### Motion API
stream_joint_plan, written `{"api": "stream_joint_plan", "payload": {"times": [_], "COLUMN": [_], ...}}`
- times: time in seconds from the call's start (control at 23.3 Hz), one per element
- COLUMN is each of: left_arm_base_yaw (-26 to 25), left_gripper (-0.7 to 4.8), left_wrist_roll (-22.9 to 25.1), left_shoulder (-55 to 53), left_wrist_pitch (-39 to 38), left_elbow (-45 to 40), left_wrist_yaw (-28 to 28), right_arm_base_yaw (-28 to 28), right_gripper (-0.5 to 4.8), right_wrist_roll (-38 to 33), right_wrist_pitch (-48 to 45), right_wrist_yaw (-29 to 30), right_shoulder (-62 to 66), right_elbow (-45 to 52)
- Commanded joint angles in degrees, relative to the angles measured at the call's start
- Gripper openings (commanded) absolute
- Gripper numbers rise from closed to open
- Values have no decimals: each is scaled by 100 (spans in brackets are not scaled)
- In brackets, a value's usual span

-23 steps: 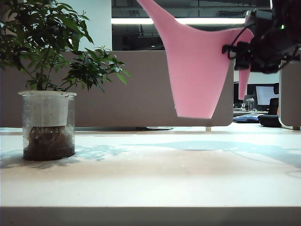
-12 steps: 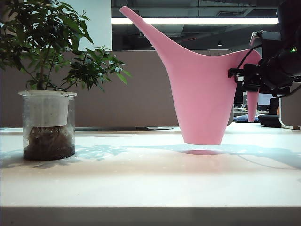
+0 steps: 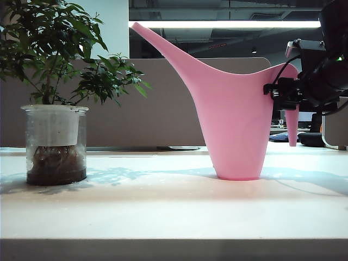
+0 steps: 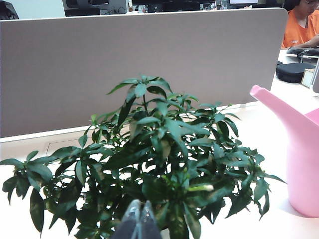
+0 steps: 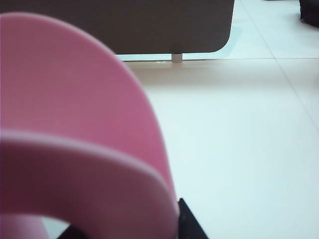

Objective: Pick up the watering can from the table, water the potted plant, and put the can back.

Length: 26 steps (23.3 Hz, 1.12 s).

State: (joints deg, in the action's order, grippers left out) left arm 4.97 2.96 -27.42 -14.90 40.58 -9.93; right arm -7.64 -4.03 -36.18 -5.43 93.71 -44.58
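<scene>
**Currently: can stands on bench, right tool at its handle**

Upright on the broad white bench (image 3: 174, 212) stands the tall pink plastic watering can (image 3: 236, 125), well apart from the bushy green potted plant (image 3: 54, 109). Right tool (image 3: 283, 93) sits at the can's handle; whether it pinches cannot be told. Left tool (image 4: 140, 221), fingers pressed together, is held in front of the plant's leaves.

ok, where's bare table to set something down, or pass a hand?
Bare table between the potted plant and the watering can, and along the front edge. Crowded right of the can, where the right gripper is at its handle. Left gripper is in front of the plant.
</scene>
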Motion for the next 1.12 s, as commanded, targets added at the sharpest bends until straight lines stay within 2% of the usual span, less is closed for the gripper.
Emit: {"api": "stream_joint_plan", "payload": {"times": [0.04,0.47,0.69,0.77,0.82,0.9,1.03,1.12], "left_arm_base_yaw": [7,7,77,205,247,365,404,402], "left_gripper": [-5,-5,-5,-5,-5,-5,-5,-5], "left_wrist_roll": [0,0,-15,15,72,428,385,341], "left_shoulder": [4,26,74,173,256,581,968,1325], "left_wrist_pitch": [9,-94,-181,-284,-310,-334,-374,-369], "left_elbow": [11,11,11,-4,-26,-238,-754,-1150], "left_wrist_yaw": [-39,-39,190,238,240,426,417,94], "right_arm_base_yaw": [-2,-2,-7,-9,-9,-11,-11,-11], "right_gripper": [203,213,212,209,192,-13,-5,-5], "right_wrist_roll": [-20,433,321,-186,-376,-671,-664,-662], "right_wrist_pitch": [162,1617,3082,4013,4448,5790,6203,6225], "right_wrist_yaw": [26,20,-107,-76,-26,306,435,553], "right_shoulder": [-55,-876,-2312,-2975,-3246,-4153,-5010,-5674], "right_elbow": [-35,-28,-31,-31,-31,-33,-22,-22]}}
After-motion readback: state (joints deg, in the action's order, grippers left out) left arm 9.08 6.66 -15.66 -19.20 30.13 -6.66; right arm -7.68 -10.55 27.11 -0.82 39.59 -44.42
